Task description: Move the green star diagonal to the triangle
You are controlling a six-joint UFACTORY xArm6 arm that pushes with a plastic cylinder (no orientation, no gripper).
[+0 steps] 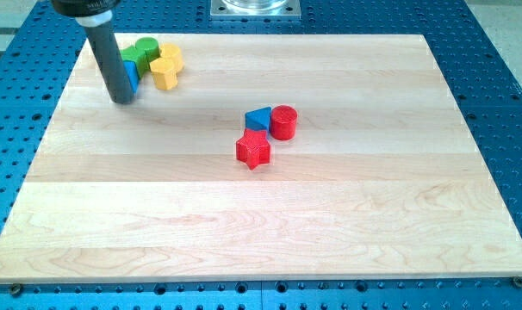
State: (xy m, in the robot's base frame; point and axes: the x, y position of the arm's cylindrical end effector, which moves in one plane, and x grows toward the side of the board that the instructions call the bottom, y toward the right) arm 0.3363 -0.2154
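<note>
A green block (142, 51) lies in a cluster at the view's top left; its shape is hard to make out, since the rod and its neighbours partly hide it. The blue triangle (258, 119) lies near the board's middle, touching a red cylinder (284, 122) on its right, with a red star (253, 150) just below it. My tip (123, 100) rests on the board at the lower left of the cluster. It is right beside a blue block (133, 76), which the rod partly covers.
Yellow blocks (166, 68) sit against the green block's right side. The wooden board (261, 224) lies on a blue perforated table (502, 103). A metal mount (256, 8) stands at the view's top centre.
</note>
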